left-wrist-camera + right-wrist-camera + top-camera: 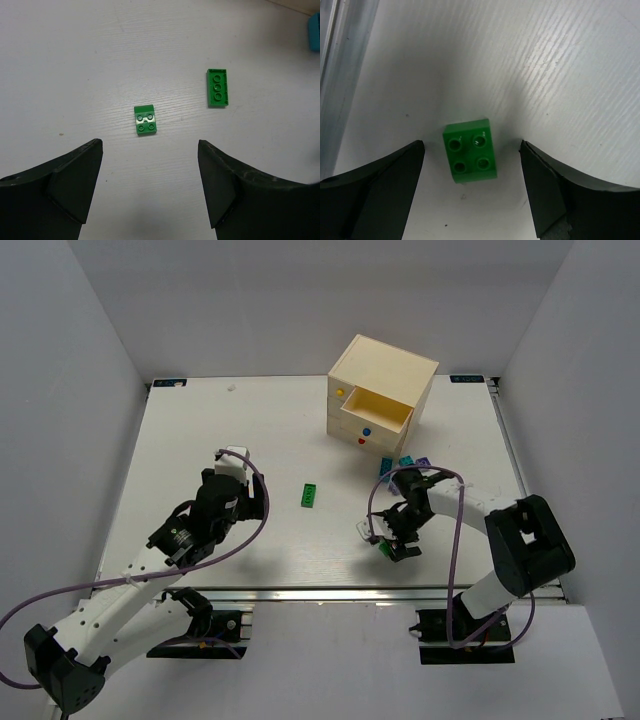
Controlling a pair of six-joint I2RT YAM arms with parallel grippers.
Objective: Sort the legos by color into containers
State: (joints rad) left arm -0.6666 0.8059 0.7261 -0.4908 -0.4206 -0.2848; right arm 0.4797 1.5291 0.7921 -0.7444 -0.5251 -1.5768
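Observation:
A green lego (470, 151) with four studs lies flat on the white table, between the fingers of my open right gripper (472, 145); a gap shows on each side. From above, this gripper (392, 540) is near the table's front edge. My left gripper (150, 145) is open and empty, with a small green lego (145, 120) just ahead of it and a long green lego (217, 87) further off to the right. The cream chest (390, 365) stands at the back right, its top drawer (377, 408) pulled open. Teal legos (386, 464) and a lilac lego (423, 462) lie in front of it.
An aluminium rail (340, 60) runs along the table's front edge, close to my right gripper. White walls enclose the table on three sides. Purple cables (455, 530) loop off both arms. A teal lego (314, 32) shows at the left wrist view's right edge.

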